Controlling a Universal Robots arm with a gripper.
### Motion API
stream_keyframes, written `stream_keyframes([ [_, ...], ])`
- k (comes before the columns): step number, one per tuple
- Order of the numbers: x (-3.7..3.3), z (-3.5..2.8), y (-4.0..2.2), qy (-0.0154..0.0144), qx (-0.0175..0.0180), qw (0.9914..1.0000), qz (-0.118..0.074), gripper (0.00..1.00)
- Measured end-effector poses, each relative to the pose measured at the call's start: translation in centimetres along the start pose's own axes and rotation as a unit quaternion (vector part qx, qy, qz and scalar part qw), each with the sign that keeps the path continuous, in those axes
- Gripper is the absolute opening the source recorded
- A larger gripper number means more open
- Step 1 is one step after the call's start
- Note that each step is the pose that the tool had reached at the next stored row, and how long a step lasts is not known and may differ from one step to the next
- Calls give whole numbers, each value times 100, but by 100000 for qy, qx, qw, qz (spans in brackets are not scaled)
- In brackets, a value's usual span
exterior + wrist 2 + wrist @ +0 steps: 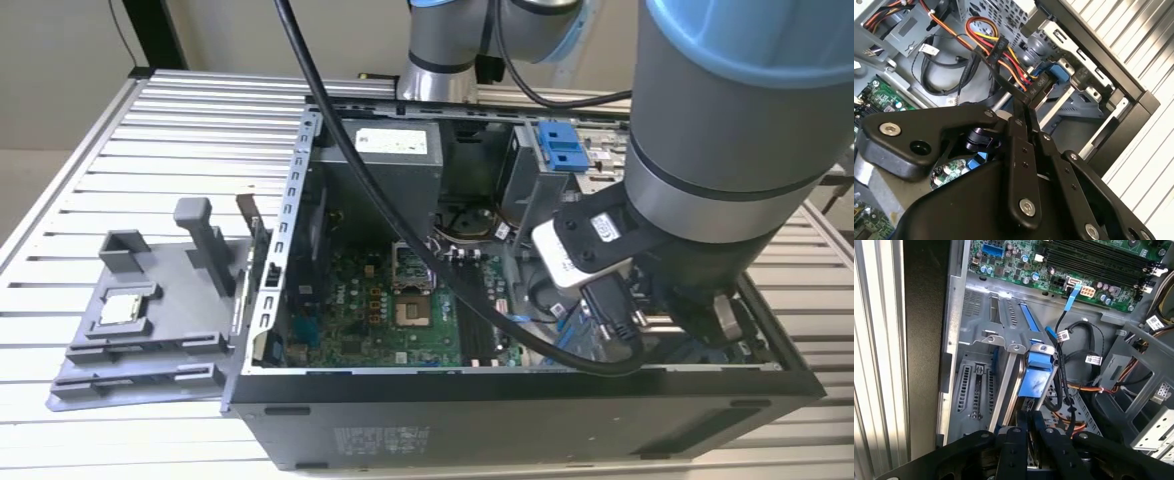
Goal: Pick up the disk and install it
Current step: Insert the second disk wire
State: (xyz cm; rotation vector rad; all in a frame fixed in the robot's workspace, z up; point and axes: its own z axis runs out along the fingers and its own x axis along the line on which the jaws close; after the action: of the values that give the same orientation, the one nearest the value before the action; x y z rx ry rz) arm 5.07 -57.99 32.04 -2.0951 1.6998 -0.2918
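In the exterior view, at 9 o'clock on the slatted table (80, 200), a grey tray (134, 350) carries a small silver chip (123, 308). Just beside it, at centre, the open case (534, 420) lies with its board (387, 310) face up. At 3 o'clock the arm (721, 130) reaches down into the case's 4 o'clock corner. In the first wrist view, the disk (1035, 377) stands on edge in a slot of the metal cage (979, 330), blue frame toward the camera. The gripper (1029, 415) is narrow, fingers almost together, with the tips at the disk's near end. I cannot tell whether they pinch it. In the second wrist view the gripper (1026, 102) has its tips close to a bundle of red, orange and yellow wires (985, 36).
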Motion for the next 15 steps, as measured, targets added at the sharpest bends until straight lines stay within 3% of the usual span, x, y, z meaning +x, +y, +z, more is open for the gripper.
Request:
stream_keyframes([
  [12,0,8,11,19,50,100000,8,0],
  [15,-1,-6,11,148,151,99999,249,0],
])
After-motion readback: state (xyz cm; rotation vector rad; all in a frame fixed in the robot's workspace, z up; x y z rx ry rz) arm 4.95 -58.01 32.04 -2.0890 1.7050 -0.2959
